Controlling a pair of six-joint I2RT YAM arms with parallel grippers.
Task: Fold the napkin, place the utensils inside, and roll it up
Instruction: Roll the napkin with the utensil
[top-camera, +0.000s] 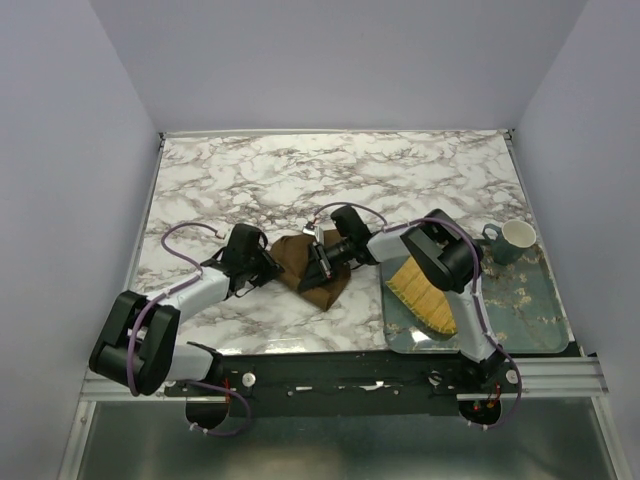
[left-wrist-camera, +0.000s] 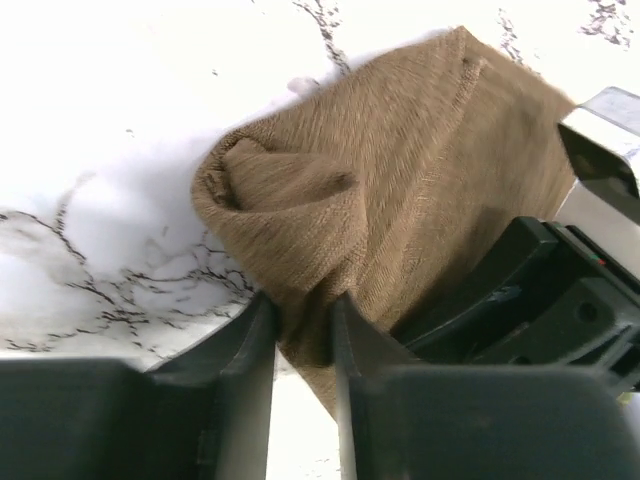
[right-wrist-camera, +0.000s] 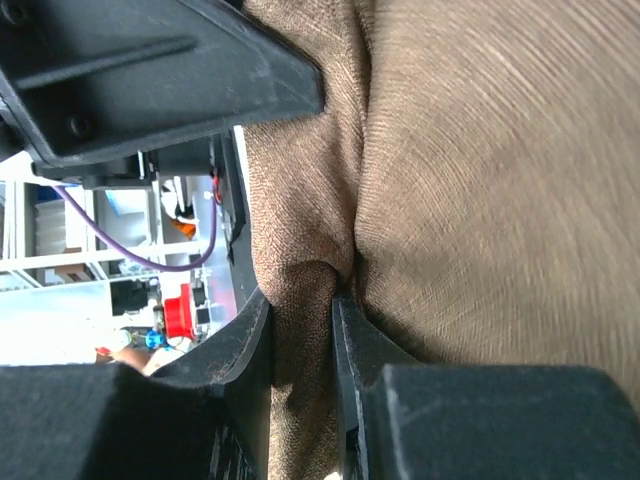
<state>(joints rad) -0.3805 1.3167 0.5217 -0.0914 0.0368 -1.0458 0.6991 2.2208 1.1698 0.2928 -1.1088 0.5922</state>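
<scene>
The dark brown napkin (top-camera: 312, 268) lies bunched in a loose roll on the marble table, between both grippers. My left gripper (top-camera: 268, 268) is shut on a fold at its left edge; in the left wrist view the cloth (left-wrist-camera: 400, 190) is pinched between the fingers (left-wrist-camera: 255, 330). My right gripper (top-camera: 320, 262) is shut on a fold of the napkin from the right; in the right wrist view the cloth (right-wrist-camera: 480, 180) is gripped between the fingers (right-wrist-camera: 345, 330). The fork is not visible in any view.
A teal tray (top-camera: 520, 310) sits at the right front with a yellow woven bamboo mat (top-camera: 425, 290) on it, partly under my right arm. A white and teal mug (top-camera: 512, 240) stands at the tray's far end. The marble table (top-camera: 330, 175) extends behind.
</scene>
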